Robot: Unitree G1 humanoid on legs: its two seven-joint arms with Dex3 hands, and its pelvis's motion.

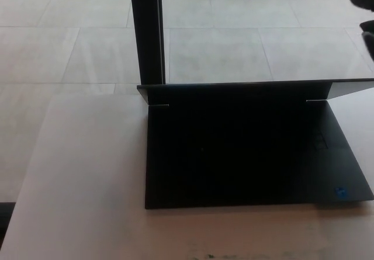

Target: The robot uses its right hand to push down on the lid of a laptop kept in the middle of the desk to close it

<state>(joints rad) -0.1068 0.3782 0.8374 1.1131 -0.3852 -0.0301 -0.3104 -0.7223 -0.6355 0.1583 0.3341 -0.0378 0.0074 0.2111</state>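
A black laptop [245, 155] lies open in the middle of the white desk [82, 184]. Its lid [245, 87] shows nearly edge-on as a thin dark band above the keyboard deck. A blue sticker [340, 192] marks the deck's front right corner. Only a small black part of my right hand [365, 11] shows, at the picture's upper right edge, above and behind the lid's right end and clear of it. My left hand is out of sight.
A black vertical post [146, 32] rises behind the laptop's left rear corner. Pale tiled floor [245, 44] lies beyond the desk. A dark object [4, 219] sits at the lower left edge, beside the desk.
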